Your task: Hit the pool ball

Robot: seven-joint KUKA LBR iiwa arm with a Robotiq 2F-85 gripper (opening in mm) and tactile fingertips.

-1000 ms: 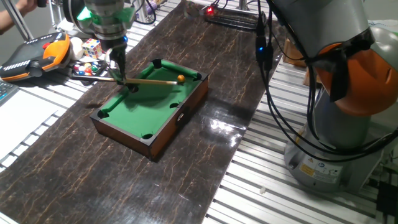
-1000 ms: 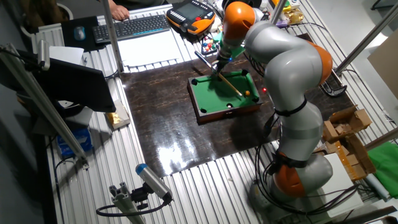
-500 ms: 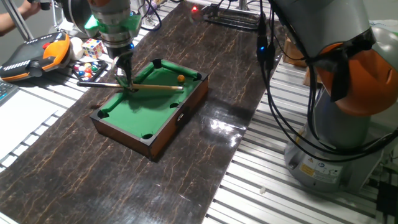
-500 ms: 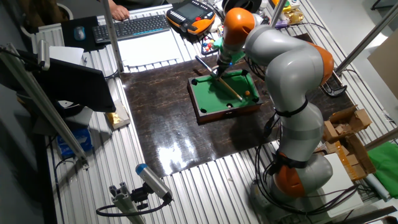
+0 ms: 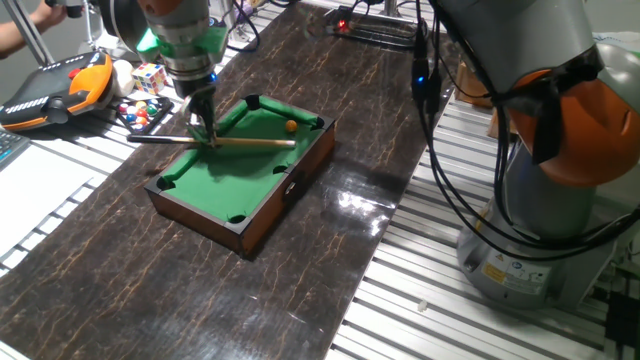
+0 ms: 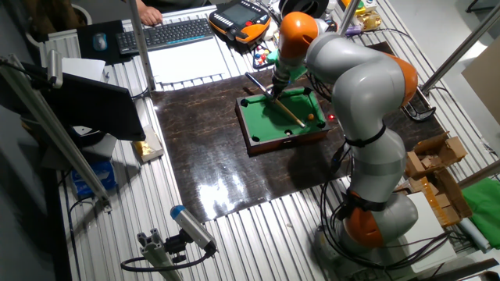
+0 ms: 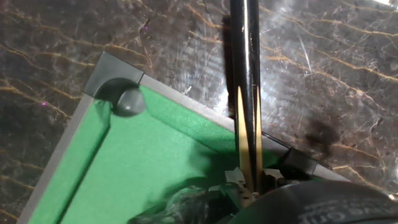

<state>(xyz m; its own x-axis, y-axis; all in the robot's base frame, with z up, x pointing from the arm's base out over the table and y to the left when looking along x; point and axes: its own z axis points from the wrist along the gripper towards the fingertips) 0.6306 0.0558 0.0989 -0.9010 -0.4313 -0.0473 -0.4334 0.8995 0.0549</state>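
The pool ball [image 5: 291,126] is a tiny yellow-orange ball on the green felt near the far right corner of the mini pool table [image 5: 200,205]. It also shows in the other fixed view [image 6: 311,118]. My gripper [image 5: 206,136] is over the table's left end, shut on a thin wooden cue stick [image 5: 250,142] that lies almost level. The cue tip rests on the felt just in front of the ball, a little apart from it. In the hand view the cue [image 7: 246,99] runs up across the table rail [image 7: 186,109]; the ball is out of that view.
A tray of multicoloured balls [image 5: 140,112], a colour cube [image 5: 148,76] and an orange teach pendant [image 5: 60,85] lie left of the pool table. The robot base [image 5: 545,180] and cables stand to the right. A keyboard [image 6: 176,33] sits beyond.
My gripper has moved slightly down and lowered the cue; its tip swung to the near side of the ball. The ball has not visibly moved.
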